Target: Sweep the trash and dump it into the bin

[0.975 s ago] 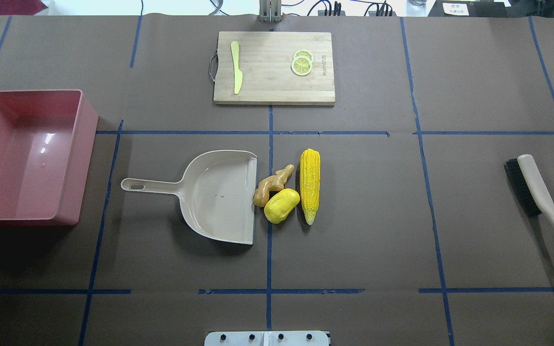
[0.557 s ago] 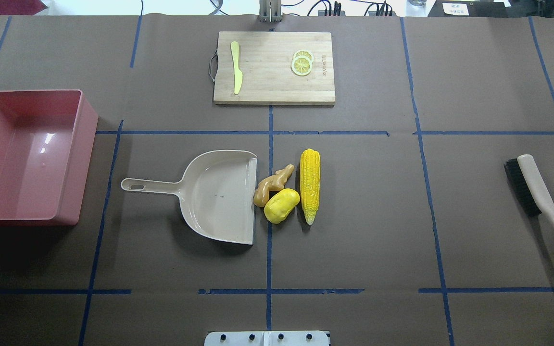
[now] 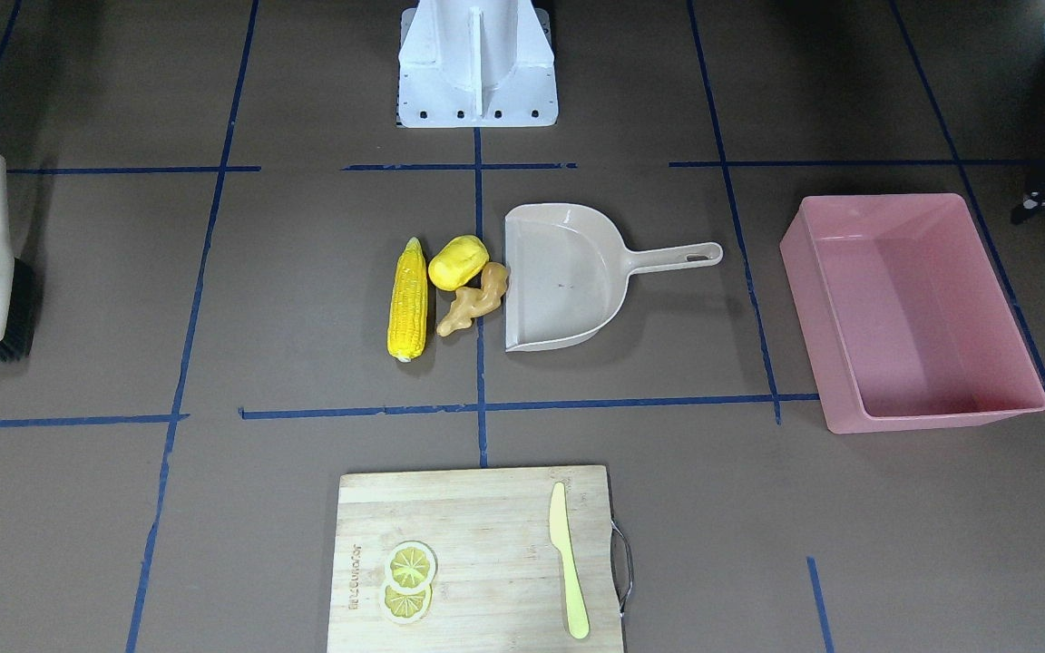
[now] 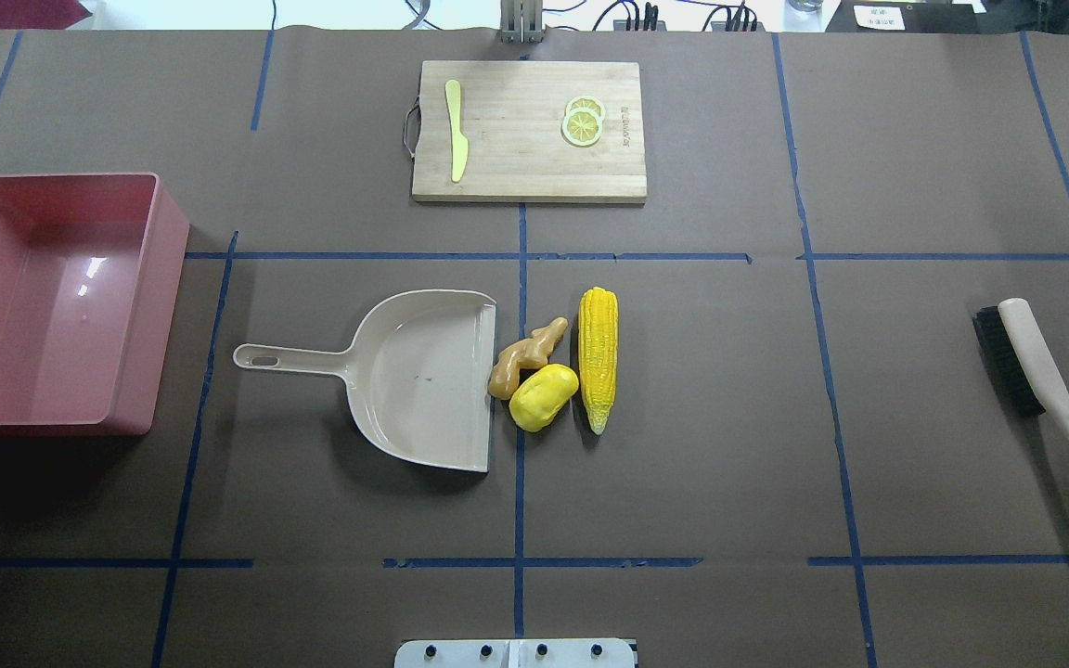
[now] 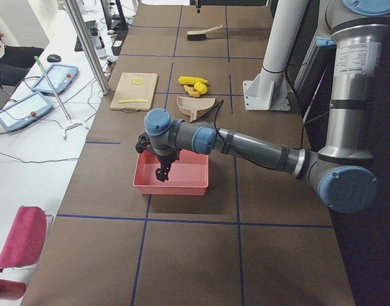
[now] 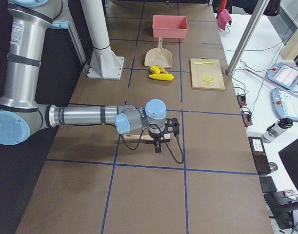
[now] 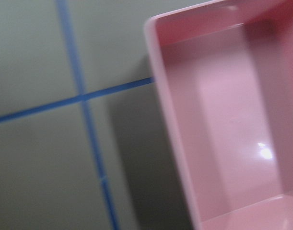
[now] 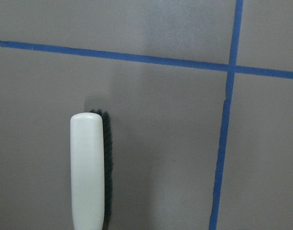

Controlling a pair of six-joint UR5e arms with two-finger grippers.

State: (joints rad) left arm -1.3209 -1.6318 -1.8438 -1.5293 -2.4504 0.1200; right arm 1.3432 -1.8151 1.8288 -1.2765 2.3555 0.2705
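The trash lies mid-table: a yellow corn cob (image 4: 598, 357), a yellow potato lump (image 4: 544, 397) and a tan ginger root (image 4: 523, 355), right beside the open edge of the beige dustpan (image 4: 423, 376). The pink bin (image 4: 43, 306) stands empty at the left. A brush (image 4: 1036, 371) lies at the right. Neither arm shows in the overhead view. In the exterior left view my left gripper (image 5: 161, 173) hangs over the bin. In the exterior right view my right gripper (image 6: 158, 145) hangs over the brush (image 8: 88, 167). The left one is open; I cannot tell whether the right one is open or shut.
A wooden cutting board (image 4: 528, 167) at the far middle carries a yellow-green knife (image 4: 457, 130) and lemon slices (image 4: 583, 122). The robot base plate (image 4: 516, 654) sits at the near edge. Blue tape lines cross the brown table.
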